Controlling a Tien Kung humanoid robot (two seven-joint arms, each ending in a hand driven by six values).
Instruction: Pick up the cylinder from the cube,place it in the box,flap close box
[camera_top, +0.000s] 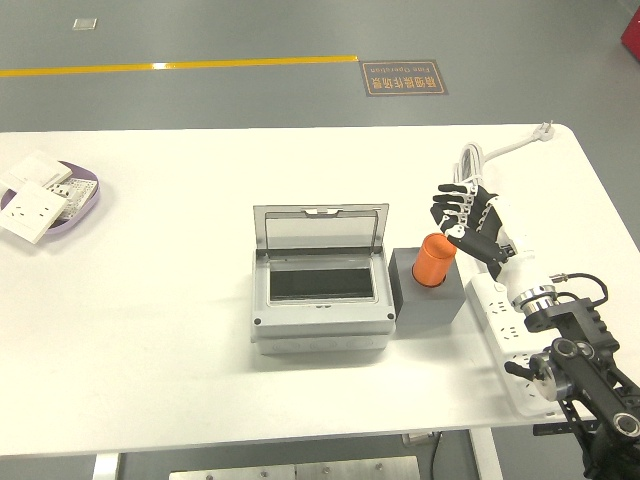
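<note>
Box (320, 300) is sitting open at mid-table, lid tilting back; just to its right the orange cylinder (436, 260) is standing upright on the grey cube (430, 295); the right hand (468, 215), fingers spread and holding nothing, is hovering just beyond it, up and right; white table (180, 330) is offering ample room.

A white bench (180, 340) is filling most of the frame. Resting on it are a grey box (320, 300) with its lid raised at centre, a grey cube (430, 300) touching its right side, a white power strip (505, 335) at lower right, and a purple dish (85, 205) of white switch plates (30, 215) at upper left.
</note>
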